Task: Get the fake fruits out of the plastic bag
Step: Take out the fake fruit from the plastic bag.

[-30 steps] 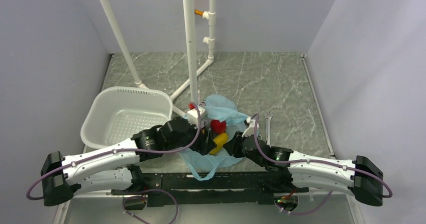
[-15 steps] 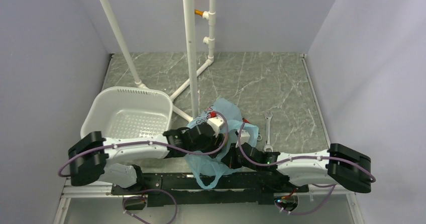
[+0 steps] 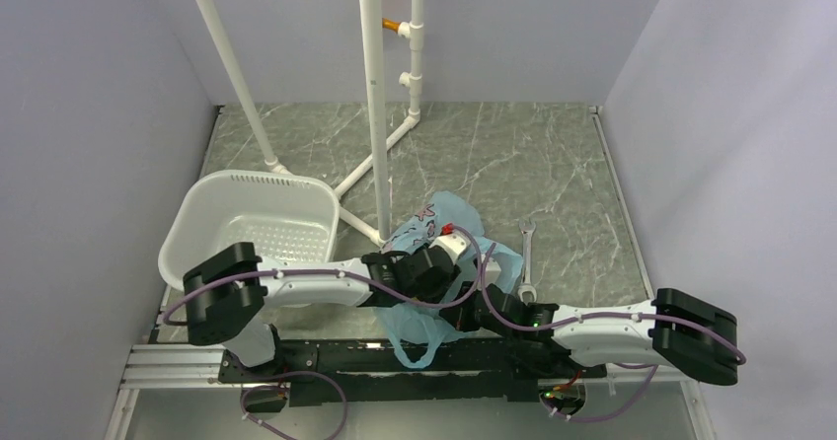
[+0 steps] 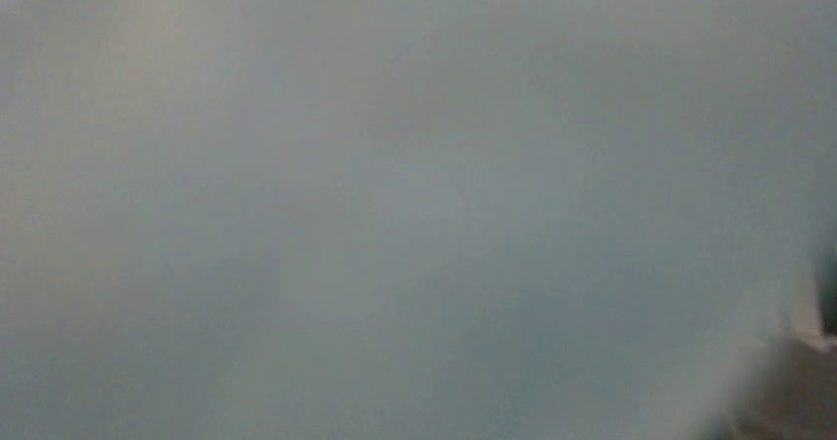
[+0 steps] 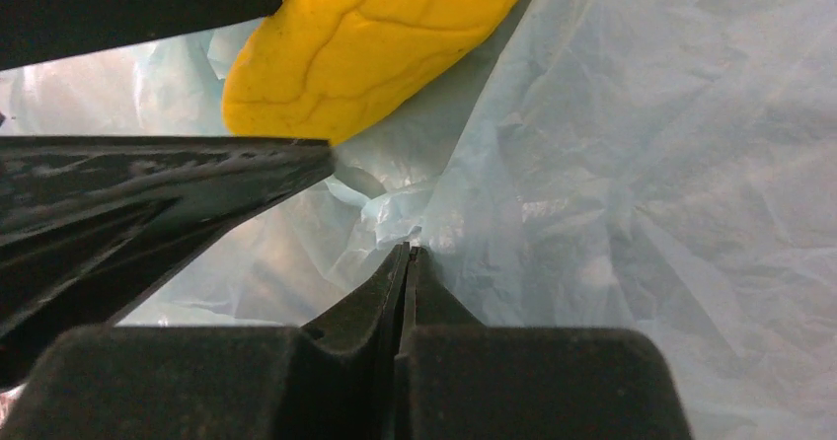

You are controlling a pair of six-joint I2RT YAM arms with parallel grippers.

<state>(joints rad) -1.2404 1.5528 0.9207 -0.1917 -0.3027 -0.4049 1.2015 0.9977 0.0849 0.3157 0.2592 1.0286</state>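
plastic bag (image 3: 449,213) on marbled grey table (image 3: 553,154), pale walls (image 3: 99,114) — fruit (image 5: 375,36) perhaps inside

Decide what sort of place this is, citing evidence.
Probably a robotics lab test booth: two arms bolted at a marble-patterned table, plain grey walls enclosing it, a white pipe frame.

Overhead looks down; wrist cameras (close-up) face plastic bag (image 5: 642,213)
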